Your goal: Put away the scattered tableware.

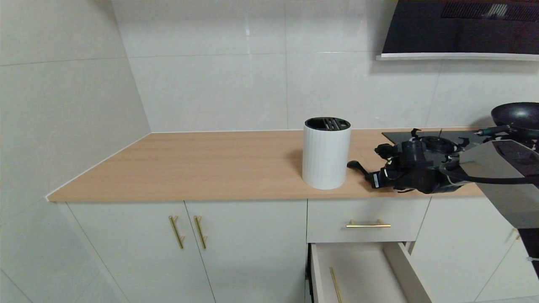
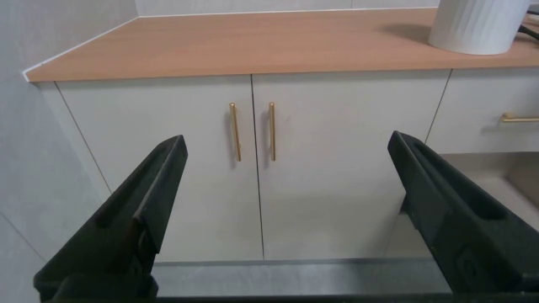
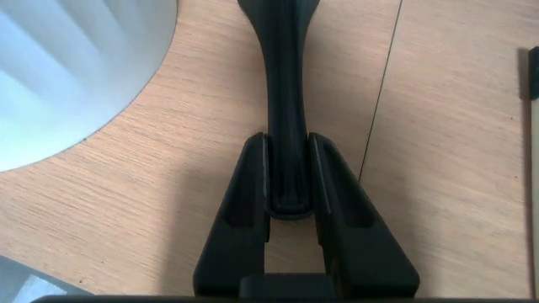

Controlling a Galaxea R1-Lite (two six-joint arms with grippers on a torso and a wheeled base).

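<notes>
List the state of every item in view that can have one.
Left hand: open, holding nothing.
Right hand: shut on the black utensil.
White holder: upright on the counter.
Upper drawer: shut.
Lower drawer: pulled open.
Cabinet doors: shut.

"What sort of place is this?"
"A home kitchen. A hob (image 1: 433,141) is set in the wooden table (image 1: 210,168), with a pan (image 1: 516,114) by it and a hood (image 1: 459,29) above."
"Anything else?"
"White wall tiles (image 1: 202,84), and white cabinets (image 1: 147,248) with gold handles (image 1: 177,231) below. One drawer (image 1: 362,273) is open."
</notes>
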